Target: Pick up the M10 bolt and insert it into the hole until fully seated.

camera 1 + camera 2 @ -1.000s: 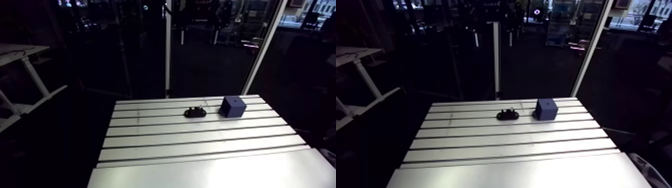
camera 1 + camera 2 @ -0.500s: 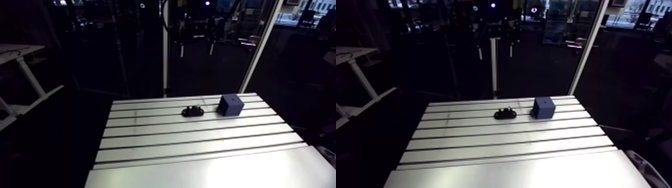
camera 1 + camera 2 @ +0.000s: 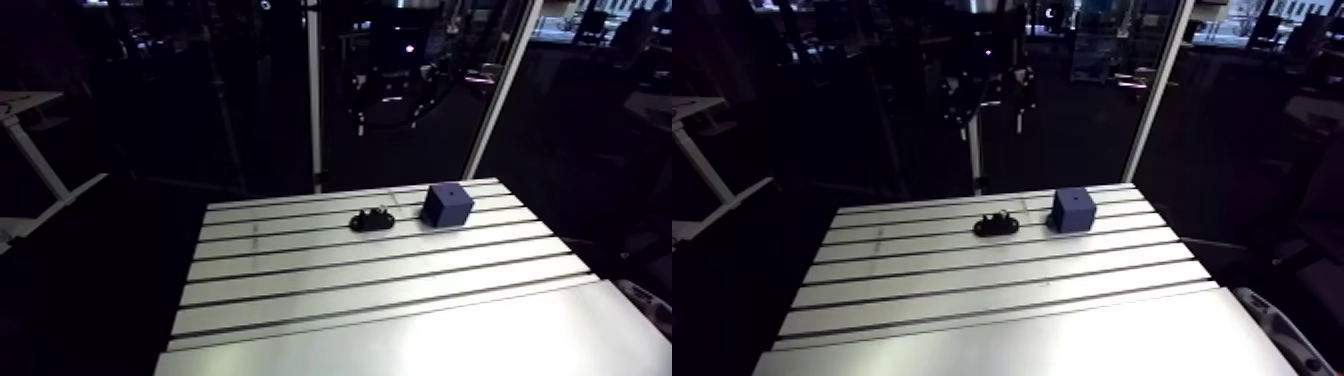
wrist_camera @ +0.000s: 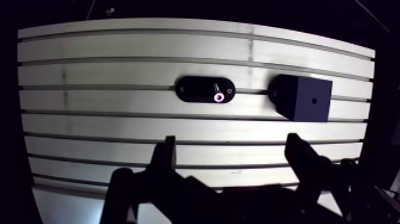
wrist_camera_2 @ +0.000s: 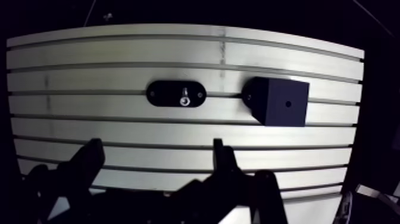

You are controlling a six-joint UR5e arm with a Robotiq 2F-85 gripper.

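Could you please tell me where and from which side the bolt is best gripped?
Probably grip the bolt by its upper end, from straight above: it stands upright in the black oval holder, with its top sticking out. Closing the open claw across the holder's narrow width should keep it clear of the blue block.
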